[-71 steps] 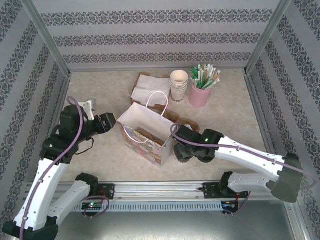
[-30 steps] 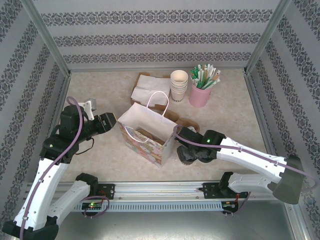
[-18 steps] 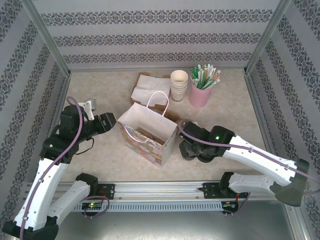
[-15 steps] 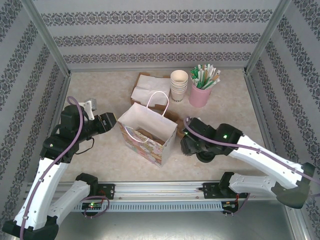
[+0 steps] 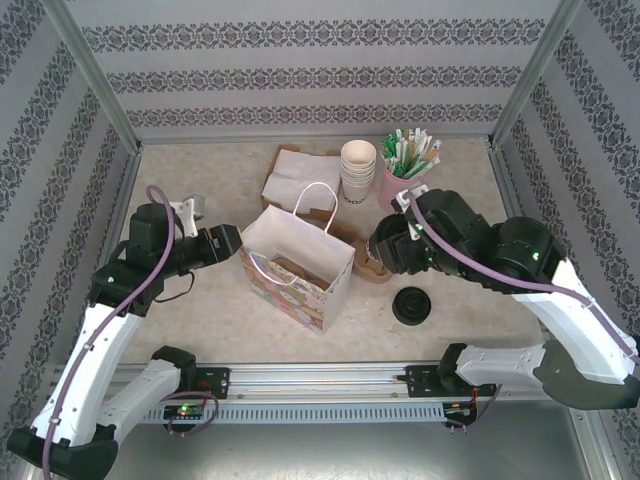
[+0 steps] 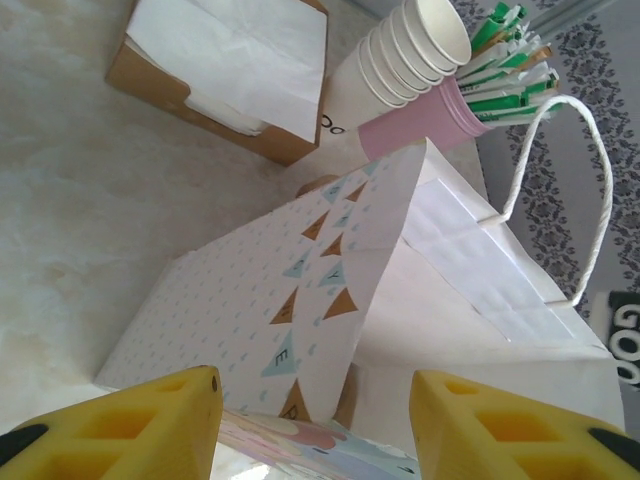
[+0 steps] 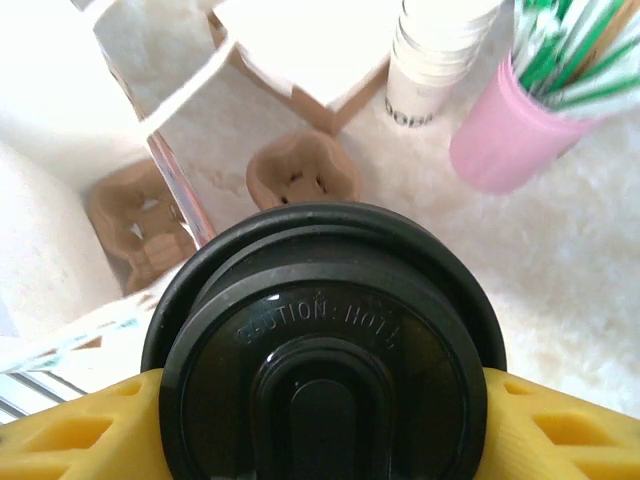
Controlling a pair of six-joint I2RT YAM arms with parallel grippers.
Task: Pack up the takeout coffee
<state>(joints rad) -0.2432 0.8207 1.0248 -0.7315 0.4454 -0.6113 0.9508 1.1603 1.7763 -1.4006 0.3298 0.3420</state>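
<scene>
A paper bag [image 5: 288,292] stands mid-counter [image 5: 230,310] with its mouth open. It is white inside, has a pennant print outside and twisted cord handles, and a moulded brown pulp tray [image 7: 135,225] sits at its bottom. A second pulp piece [image 7: 303,178] lies just beside the bag's right wall. Along the far edge are a cardboard box of white napkins [image 5: 295,172], a stack of cream paper cups [image 5: 358,165] and a pink pot [image 5: 400,190] of green-and-white wrapped sticks. A squat black lid pile [image 5: 412,305] rests toward the near edge, right of the bag.

The right gripper [image 5: 385,248] clamps the coffee [image 7: 325,390] between yellow fingers, above the counter just right of the bag and over the loose pulp piece. The bag's right wall rises between the coffee and the bag's inside. The glossy black dome lid (embossed with a caution line) faces up at the wrist camera, so the long axis runs about upright; the body is hidden beneath. The left gripper [image 6: 315,430] stands part-open at the bag's left corner, gripping nothing I can see.
</scene>
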